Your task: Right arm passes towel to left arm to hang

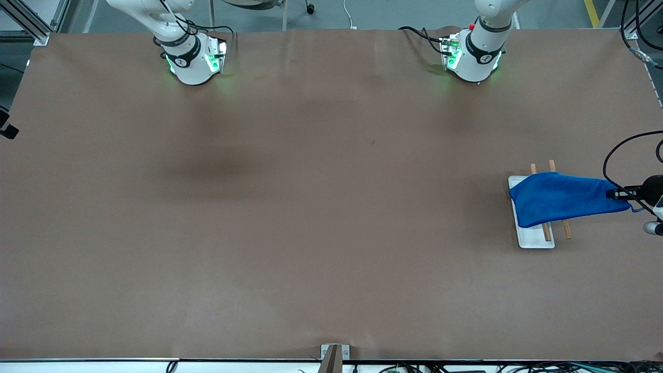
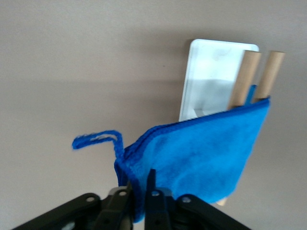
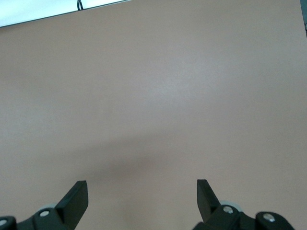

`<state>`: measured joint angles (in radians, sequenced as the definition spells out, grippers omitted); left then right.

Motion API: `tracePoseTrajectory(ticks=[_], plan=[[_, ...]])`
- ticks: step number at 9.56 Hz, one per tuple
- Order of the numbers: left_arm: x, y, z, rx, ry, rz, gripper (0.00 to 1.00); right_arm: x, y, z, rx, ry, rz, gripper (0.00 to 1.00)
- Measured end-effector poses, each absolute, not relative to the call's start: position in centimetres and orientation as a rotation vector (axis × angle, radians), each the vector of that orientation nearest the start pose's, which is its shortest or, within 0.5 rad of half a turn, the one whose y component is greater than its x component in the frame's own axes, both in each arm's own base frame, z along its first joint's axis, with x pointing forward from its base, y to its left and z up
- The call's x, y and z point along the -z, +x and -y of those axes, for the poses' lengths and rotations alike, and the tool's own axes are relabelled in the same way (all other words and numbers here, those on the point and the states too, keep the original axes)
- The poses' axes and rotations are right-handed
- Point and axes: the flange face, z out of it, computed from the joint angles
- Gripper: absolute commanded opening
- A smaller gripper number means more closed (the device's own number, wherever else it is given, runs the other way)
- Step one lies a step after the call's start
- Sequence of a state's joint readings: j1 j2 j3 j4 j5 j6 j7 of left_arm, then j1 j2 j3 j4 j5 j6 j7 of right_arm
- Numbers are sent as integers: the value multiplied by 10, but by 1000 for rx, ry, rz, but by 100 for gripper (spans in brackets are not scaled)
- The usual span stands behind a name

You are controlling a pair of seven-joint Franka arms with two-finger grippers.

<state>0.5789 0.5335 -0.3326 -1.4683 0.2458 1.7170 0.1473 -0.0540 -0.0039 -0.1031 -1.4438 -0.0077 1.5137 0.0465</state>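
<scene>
Left gripper (image 2: pixel 139 196) clamped on one corner of the towel (image 1: pixel 562 199), fingers pinched together on the stitched hem right where the short thread loop (image 2: pixel 96 140) sticks out. From that pinch the towel stretches away toward the rack (image 1: pixel 536 238), a white base plate with two wooden rods (image 1: pixel 566 228) standing out of it, toward the left arm's end of the table (image 1: pixel 311 207). The cloth's free end is draped over both rods, with rod tips (image 2: pixel 273 62) poking out past its edge in the left wrist view. Handover looks done; step in hand is the hang. To do it well, judging from this: keep the corner pinched and lower the gripper so cloth falls on both sides of the rods rather than staying taut, and let go only once enough cloth has crossed over that the weight is about even. Dragging the corner too far past the rods could slide the whole cloth off or shift the light rack. Right gripper (image 3: pixel 142 195) has its fingers spread apart, holding nothing, over bare table; the right arm (image 1: pixel 171 31) waits, only its base and gripper tip showing in the front view.
</scene>
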Motion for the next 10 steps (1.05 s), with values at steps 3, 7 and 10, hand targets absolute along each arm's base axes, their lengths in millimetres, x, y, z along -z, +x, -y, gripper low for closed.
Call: tracePoseTrajectory(ticks=[3,7,10], plan=[[-358,638,-220,-395,-3061,48,100,-680,541,77,105,-3136,-295,100],[-420,654,-214,-251,-3073,40,100,-680,540,77,98,-3136,-295,100],[-530,654,-135,-33,-3086,-5,100,-677,541,77,88,-3137,-293,100]])
